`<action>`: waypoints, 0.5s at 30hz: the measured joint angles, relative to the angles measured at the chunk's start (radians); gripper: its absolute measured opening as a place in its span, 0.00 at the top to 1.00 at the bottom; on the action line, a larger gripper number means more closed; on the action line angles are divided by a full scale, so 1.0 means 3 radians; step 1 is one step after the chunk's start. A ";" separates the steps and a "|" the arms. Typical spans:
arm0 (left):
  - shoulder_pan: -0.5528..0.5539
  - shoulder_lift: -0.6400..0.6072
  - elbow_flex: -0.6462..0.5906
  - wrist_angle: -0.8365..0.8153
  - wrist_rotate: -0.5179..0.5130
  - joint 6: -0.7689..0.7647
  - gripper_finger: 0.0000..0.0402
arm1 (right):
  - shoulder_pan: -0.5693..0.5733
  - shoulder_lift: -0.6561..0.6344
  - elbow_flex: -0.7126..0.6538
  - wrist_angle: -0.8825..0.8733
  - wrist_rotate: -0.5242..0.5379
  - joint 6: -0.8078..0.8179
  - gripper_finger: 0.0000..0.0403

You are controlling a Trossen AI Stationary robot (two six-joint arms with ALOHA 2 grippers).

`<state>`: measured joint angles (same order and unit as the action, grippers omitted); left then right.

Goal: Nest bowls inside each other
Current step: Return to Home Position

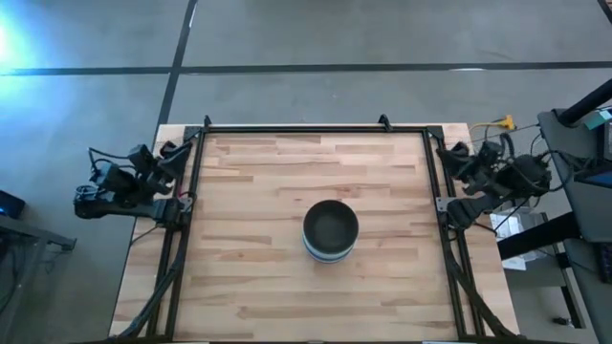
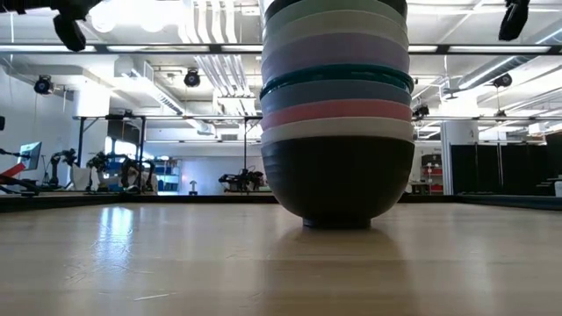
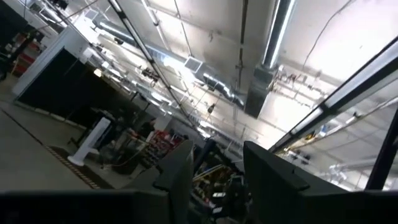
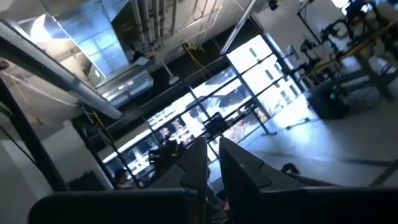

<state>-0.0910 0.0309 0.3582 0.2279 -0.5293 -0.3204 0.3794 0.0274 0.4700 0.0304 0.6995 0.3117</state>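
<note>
Several bowls (image 1: pixel 330 229) are nested in one stack at the middle of the wooden table. In the low view the stack (image 2: pixel 338 114) rests on the foot of a black bowl, with white, pink, blue, teal, lavender and pale bowls above it. Seen from above, the innermost bowl is black. My left gripper (image 3: pixel 217 165) is folded back at the table's left edge (image 1: pixel 174 155), pointing upward, open and holding nothing. My right gripper (image 4: pixel 212 158) is folded back at the right edge (image 1: pixel 451 161), fingers nearly together, with nothing between them.
A black frame (image 1: pixel 316 127) runs along the table's far, left and right sides. Bare wood lies all around the stack. Cables and equipment (image 1: pixel 574 182) stand off the table's right side.
</note>
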 joint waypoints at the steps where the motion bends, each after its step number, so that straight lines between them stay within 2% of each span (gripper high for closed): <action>1: 0.0000 0.0001 -0.0019 0.0028 0.0001 -0.0041 0.69 | 0.0000 -0.0007 -0.0052 0.0014 -0.0023 0.0107 0.91; 7: 0.0000 0.0022 -0.0199 0.0012 0.0003 -0.0216 0.69 | -0.0001 0.0044 -0.0470 0.0029 -0.0590 0.0780 0.91; 11: 0.0000 -0.0007 -0.0374 -0.0009 0.0029 -0.0276 0.69 | -0.0016 -0.0039 -0.0774 0.0112 -0.0793 0.0906 0.91; 15: 0.0000 -0.0009 -0.0572 -0.0005 0.0358 -0.0606 0.69 | -0.0111 -0.0091 -0.1100 0.0617 -0.0942 0.0978 0.91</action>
<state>-0.0910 0.0280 0.1865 0.2264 -0.4218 -0.5022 0.3460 0.0002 0.1399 0.2156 0.4168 0.6052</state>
